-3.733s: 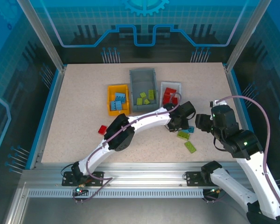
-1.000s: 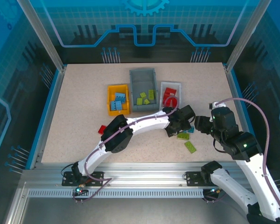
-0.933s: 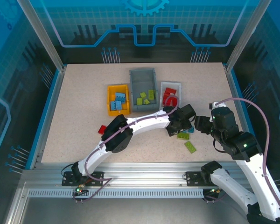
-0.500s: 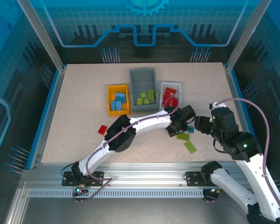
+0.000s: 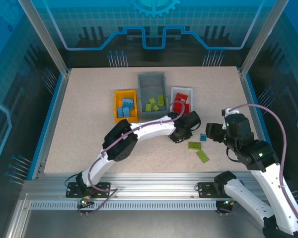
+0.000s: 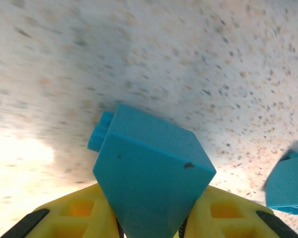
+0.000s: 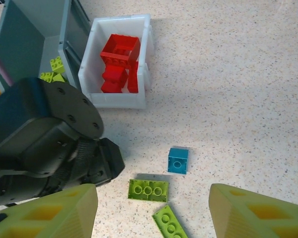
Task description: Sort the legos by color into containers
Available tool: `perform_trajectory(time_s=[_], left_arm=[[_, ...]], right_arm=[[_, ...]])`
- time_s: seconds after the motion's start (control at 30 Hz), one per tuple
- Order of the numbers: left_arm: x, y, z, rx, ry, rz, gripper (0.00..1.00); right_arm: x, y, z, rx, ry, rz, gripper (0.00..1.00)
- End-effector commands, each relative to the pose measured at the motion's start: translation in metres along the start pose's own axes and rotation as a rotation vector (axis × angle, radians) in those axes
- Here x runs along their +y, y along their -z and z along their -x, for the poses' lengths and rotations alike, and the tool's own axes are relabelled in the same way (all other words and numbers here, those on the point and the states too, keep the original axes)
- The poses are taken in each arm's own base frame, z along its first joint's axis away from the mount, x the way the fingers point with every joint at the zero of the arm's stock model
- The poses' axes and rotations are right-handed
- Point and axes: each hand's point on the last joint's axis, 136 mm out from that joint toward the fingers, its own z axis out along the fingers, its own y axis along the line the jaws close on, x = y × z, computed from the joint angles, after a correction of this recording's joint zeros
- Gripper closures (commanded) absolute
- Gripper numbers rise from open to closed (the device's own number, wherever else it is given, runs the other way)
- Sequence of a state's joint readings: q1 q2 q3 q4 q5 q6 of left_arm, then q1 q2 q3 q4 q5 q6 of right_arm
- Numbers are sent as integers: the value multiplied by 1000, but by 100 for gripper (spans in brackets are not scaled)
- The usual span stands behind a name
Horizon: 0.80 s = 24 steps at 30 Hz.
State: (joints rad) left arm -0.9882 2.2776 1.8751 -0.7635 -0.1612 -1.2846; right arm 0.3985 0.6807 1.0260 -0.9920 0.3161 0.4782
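Left pincer (image 5: 176,135) closed on blue lego (image 6: 154,171), shifted left.

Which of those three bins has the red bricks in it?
The small white bin, rightmost of the three; the grey bin holds lime green bricks, the yellow-orange bin light blue bricks.

Table (image 5: 79,114): left edge open, far strip behind the bins open, far right corner open. Centre far is blocked — yellow bin (image 5: 115,105), grey bin (image 5: 151,83) and white bin (image 5: 182,89) stand in a close-packed row. Left arm (image 5: 149,130) lies diagonally from near left to just near of the white bin, barring that line. Right of its wrist lie a loose blue brick (image 5: 202,137), far green brick (image 5: 194,145) and near green brick (image 5: 202,156), with the right arm (image 5: 248,148) just beyond — gaps there are tight.
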Motion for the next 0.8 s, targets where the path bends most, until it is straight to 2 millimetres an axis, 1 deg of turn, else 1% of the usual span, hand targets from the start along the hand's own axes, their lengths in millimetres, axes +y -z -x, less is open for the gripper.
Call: perform_trajectory(time_s=[0.0,0.2,0.3,0.37,0.43,0.5,0.6,0.67,0.77], left_arm=[[-9,40,23,-85,-24,-78,75],[2,68,34,-134,-52,-90,76],[10,89,41,-170,-65,-99,77],[19,105,48,-199,-78,-104,77],[33,123,59,-228,-81,-101,77],[52,140,78,-258,-80,-97,77],[83,159,107,-280,-84,-77,77],[104,166,132,-299,-91,-53,76],[138,165,172,-289,-58,-16,76]], right_arm=[[6,-5,1,-1,0,31,38],[10,-9,0,7,0,50,38],[16,-11,0,14,12,79,39],[24,-14,0,20,29,114,39],[37,-15,0,24,61,174,40],[58,-15,1,22,113,262,41],[97,-10,1,-12,229,363,41],[128,-6,-3,-37,321,417,41],[179,-5,-13,-68,441,478,41]])
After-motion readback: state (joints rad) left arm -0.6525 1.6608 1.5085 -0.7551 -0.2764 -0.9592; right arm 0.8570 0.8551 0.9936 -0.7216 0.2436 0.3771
